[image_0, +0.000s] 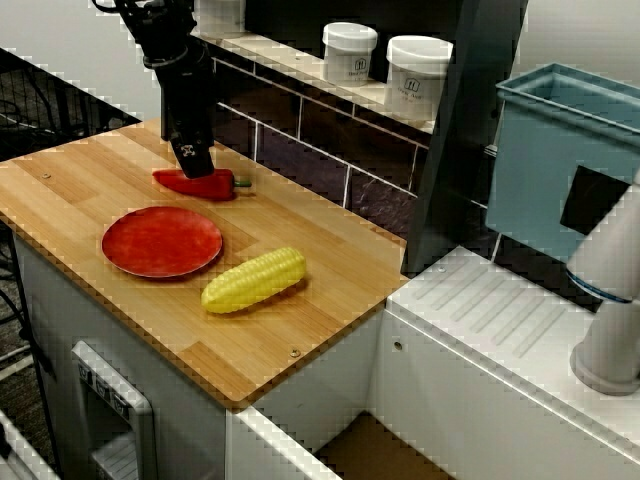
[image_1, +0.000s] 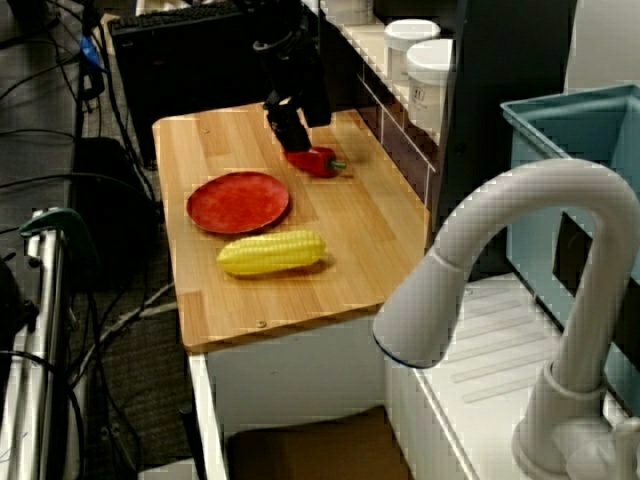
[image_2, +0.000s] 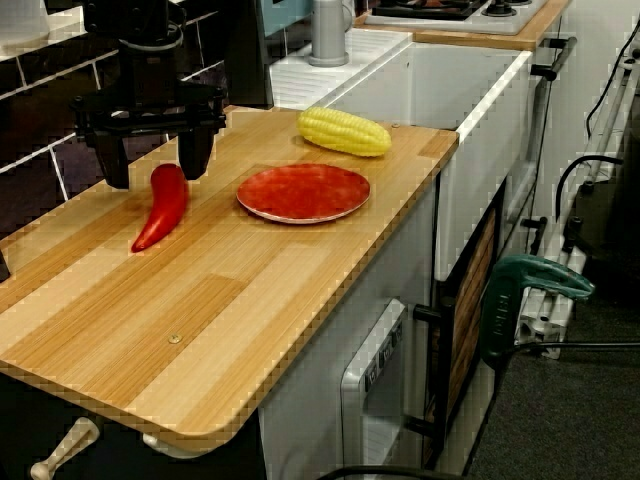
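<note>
Facing the tiled wall: the black robot gripper (image_0: 195, 160) is hanging right over the long red chili pepper (image_0: 195, 184), which is lying on the pale wooden countertop (image_0: 330, 290) behind the round red plate (image_0: 160, 241) and the yellow corn cob (image_0: 254, 280). Past the white faucet (image_1: 520, 260): the arm is not blocking the jaws. Along the counter: the fingers (image_2: 195, 150) are standing apart, straddling the pepper's thick end.
</note>
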